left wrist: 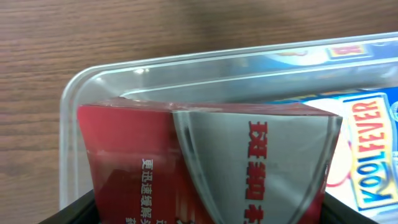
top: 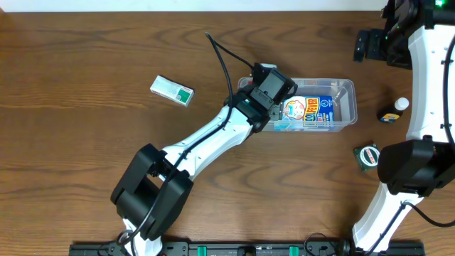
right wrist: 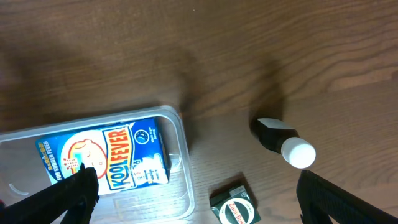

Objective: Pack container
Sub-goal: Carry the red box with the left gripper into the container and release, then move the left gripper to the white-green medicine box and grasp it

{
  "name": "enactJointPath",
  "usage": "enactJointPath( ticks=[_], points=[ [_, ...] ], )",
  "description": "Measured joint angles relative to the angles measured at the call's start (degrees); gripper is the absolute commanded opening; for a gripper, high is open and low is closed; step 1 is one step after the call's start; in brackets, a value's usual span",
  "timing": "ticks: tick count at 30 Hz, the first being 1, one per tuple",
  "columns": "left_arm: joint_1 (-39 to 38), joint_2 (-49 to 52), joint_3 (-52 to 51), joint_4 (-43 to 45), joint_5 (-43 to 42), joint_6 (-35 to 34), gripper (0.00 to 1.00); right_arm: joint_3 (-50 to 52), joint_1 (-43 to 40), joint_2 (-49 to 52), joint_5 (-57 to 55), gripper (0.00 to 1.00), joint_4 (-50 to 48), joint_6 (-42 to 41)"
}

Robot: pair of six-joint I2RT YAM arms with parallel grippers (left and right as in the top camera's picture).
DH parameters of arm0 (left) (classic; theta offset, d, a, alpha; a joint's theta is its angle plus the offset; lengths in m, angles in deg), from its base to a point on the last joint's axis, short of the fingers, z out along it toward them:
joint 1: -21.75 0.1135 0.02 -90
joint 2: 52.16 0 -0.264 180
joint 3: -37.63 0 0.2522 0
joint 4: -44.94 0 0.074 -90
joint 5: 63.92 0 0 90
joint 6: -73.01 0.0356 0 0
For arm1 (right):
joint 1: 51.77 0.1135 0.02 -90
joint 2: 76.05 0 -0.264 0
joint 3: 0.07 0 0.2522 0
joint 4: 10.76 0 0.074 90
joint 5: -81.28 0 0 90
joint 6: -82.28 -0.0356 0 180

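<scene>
The clear plastic container (top: pixel 345 88) stands right of the table's middle. A blue Koolfever carton (top: pixel 313 112) lies flat inside it. My left gripper (top: pixel 276 99) is over the container's left end. In the left wrist view it (left wrist: pixel 208 219) is shut on a red and silver box (left wrist: pixel 205 155), held just inside the container's rounded corner (left wrist: pixel 81 81), beside the blue carton (left wrist: pixel 373 155). My right gripper (right wrist: pixel 205 210) is open and empty, high above the table to the right of the container.
A green and white box (top: pixel 172 90) lies on the table to the left. A small dark bottle with a white cap (top: pixel 393 112) and a small green Zam-Buk box (top: pixel 367 156) lie right of the container. The right arm's base (top: pixel 405 171) stands at the right.
</scene>
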Motion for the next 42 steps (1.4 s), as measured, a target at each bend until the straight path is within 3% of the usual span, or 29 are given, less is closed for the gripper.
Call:
enactJointPath(
  ticks=[7, 15, 25, 28, 34, 40, 42],
  points=[
    [0.0, 0.31, 0.0, -1.07, 2.43, 0.35, 0.84, 0.0, 0.0, 0.0, 0.0, 0.99, 0.0, 0.02],
    [-0.02, 0.31, 0.02, -1.6, 2.58, 0.57, 0.92, 0.0, 0.0, 0.0, -0.02, 0.99, 0.02, 0.0],
    [-0.02, 0.31, 0.07, -2.4, 2.58, 0.59, 0.92, 0.0, 0.0, 0.0, 0.0, 0.99, 0.0, 0.0],
    [-0.02, 0.31, 0.07, -2.45, 2.64, 0.57, 0.83, 0.0, 0.0, 0.0, 0.0, 0.99, 0.0, 0.0],
    [0.02, 0.2, 1.57, -7.13, 2.93, 0.81, 0.83, 0.0, 0.0, 0.0, -0.02, 0.99, 0.0, 0.0],
    [2.8, -4.46, 5.44, -17.9, 2.93, 0.83, 0.98, 0.0, 0.0, 0.0, -0.02, 0.99, 0.0, 0.02],
    [5.64, -8.07, 6.14, -21.27, 2.93, 0.83, 0.98, 0.0, 0.0, 0.0, -0.02, 0.99, 0.0, 0.0]
  ],
)
